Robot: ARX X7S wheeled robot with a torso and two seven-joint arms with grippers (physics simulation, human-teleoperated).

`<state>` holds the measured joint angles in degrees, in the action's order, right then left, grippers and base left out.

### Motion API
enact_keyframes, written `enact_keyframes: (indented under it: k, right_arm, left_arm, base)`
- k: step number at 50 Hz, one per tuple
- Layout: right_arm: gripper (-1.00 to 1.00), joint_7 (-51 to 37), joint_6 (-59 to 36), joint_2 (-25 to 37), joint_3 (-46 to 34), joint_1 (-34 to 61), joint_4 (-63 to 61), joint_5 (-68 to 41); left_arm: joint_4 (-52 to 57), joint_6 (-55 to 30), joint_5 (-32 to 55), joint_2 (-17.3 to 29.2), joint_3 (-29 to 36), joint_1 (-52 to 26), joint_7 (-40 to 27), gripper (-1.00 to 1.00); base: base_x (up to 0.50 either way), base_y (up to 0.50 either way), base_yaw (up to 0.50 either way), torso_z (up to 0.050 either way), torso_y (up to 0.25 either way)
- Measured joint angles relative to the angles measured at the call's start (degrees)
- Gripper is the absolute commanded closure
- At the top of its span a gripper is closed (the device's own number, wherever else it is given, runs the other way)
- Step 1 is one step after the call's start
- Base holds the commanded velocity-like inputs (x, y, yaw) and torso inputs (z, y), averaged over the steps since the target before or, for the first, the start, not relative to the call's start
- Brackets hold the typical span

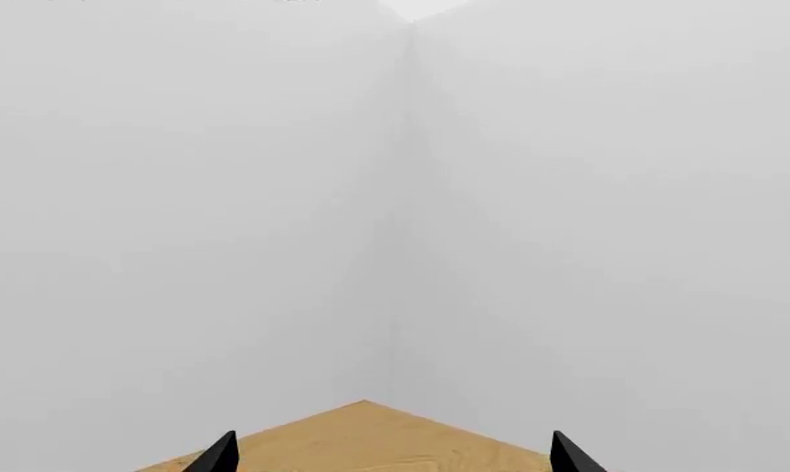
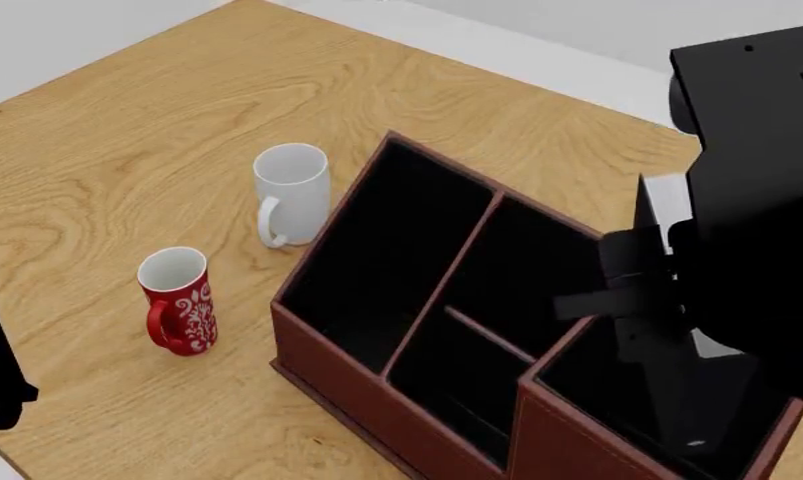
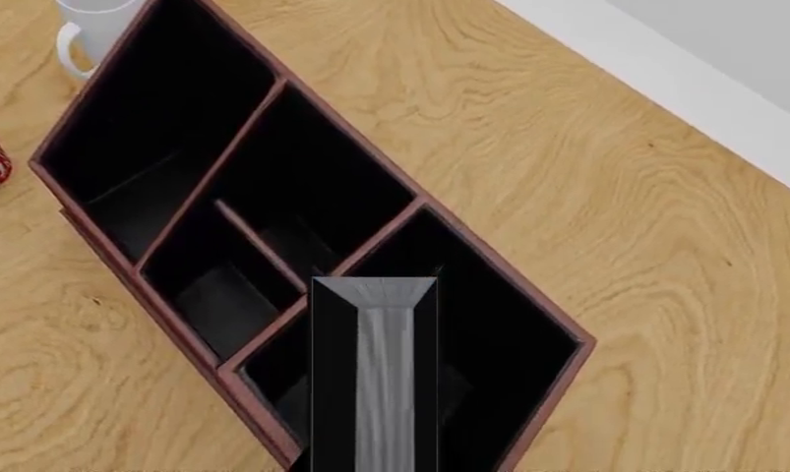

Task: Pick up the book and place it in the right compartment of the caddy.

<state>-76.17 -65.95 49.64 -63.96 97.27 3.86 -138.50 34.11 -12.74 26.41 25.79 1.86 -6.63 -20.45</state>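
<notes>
Book [image 3: 375, 374] clamped on edge in right gripper [image 2: 668, 300], long axis downward, held directly over right compartment [image 3: 500, 334]; left gripper [image 1: 392, 454] spread, idle.

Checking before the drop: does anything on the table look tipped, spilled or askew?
Nothing stands out. The white mug and red mug stand upright beside the caddy, and the book hangs edge-on over the right compartment.

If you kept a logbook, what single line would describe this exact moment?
phase: placing | right tool: holds book above right compartment of caddy | left tool: open, idle
</notes>
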Motion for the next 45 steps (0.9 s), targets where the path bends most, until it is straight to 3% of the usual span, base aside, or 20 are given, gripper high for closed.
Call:
enact_keyframes:
  k: [45]
  right_arm:
    - [1.0, 10.22, 0.29, -0.08, 0.62, -4.93, 1.21, 13.1]
  left_arm:
    - [-1.48, 1.28, -1.36, 0.08, 1.37, 0.12, 0.08, -1.0]
  base:
    - [0.0, 0.0, 0.0, 0.0, 0.001]
